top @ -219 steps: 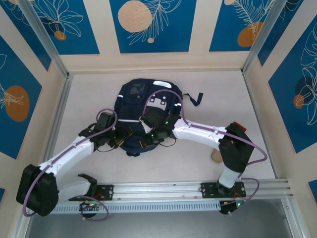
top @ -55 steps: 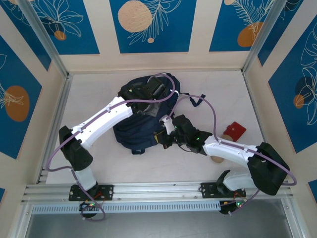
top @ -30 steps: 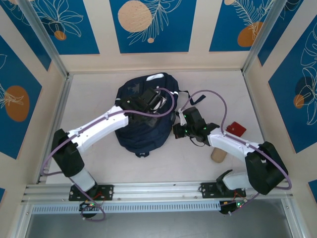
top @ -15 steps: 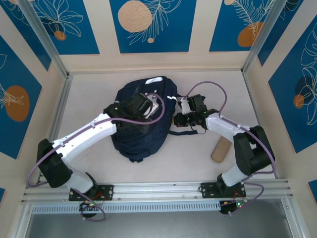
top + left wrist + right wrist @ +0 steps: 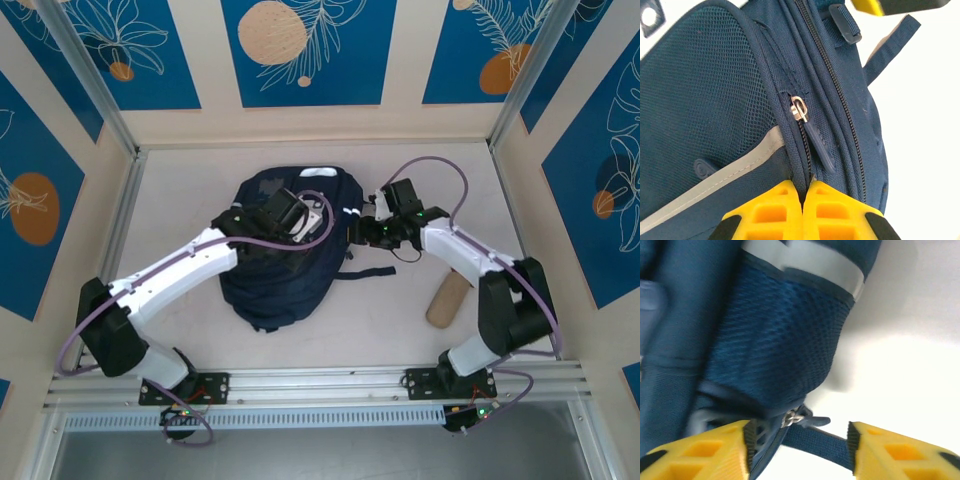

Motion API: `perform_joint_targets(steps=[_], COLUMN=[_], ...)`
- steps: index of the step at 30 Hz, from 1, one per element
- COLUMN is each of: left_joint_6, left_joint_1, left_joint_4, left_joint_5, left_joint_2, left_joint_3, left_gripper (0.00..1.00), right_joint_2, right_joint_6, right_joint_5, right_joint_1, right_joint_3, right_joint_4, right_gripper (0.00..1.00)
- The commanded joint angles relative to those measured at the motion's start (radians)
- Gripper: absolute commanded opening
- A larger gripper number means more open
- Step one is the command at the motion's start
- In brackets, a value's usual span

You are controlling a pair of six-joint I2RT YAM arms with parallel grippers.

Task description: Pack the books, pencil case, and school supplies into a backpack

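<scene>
The backpack [image 5: 280,270] takes up mid-table [image 5: 170,230], with the left arm [image 5: 170,275] across it and the right arm [image 5: 465,255] beside it. Open tabletop lies left and far right. A tan cylinder [image 5: 447,297] blocks near-right.

- Mid-bench [image 5: 180,320], toward the far wall: backpack [image 5: 275,270], lying flat
- On top of the backpack, at a zip seam: left fingers [image 5: 790,215], pressed together
- At its right edge, either side of a strap [image 5: 815,440]: right fingers [image 5: 362,230], apart
- Well right of the backpack, nearer the front: cylinder [image 5: 447,298] on its side
</scene>
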Motion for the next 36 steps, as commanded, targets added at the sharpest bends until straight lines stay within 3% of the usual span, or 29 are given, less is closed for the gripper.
perform_joint_targets(steps=[1,6,11,20,30,36], left_joint_6=[-0.015,-0.014,-0.034,-0.066,-0.07,-0.067], left_joint_1=[-0.003,-0.007,-0.009,-0.011,-0.011,-0.011], left_joint_4=[0.013,0.025,0.061,0.113,0.121,0.122], left_joint_5=[0.052,0.058,0.057,0.048,0.039,0.041], left_joint_2=[0.032,0.043,0.007,-0.054,-0.065,-0.064], left_joint_3=[0.037,0.018,-0.033,-0.106,-0.11,-0.109], left_gripper=[0.0,0.0,0.0,0.0,0.0,0.0], right_joint_2=[-0.115,-0.152,-0.04,0.209,0.333,0.309], right_joint_6=[0.049,0.057,0.095,0.109,0.086,0.092], right_joint_5=[-0.024,-0.146,-0.211,-0.097,-0.047,0.011], right_joint_1=[-0.004,-0.01,-0.002,0.016,0.045,0.049], right_joint_3=[-0.047,0.002,0.142,0.364,0.488,0.479], right_joint_4=[-0.056,-0.097,-0.117,-0.235,-0.326,-0.361], right_gripper=[0.6,0.65,0.63,0.55,0.53,0.37])
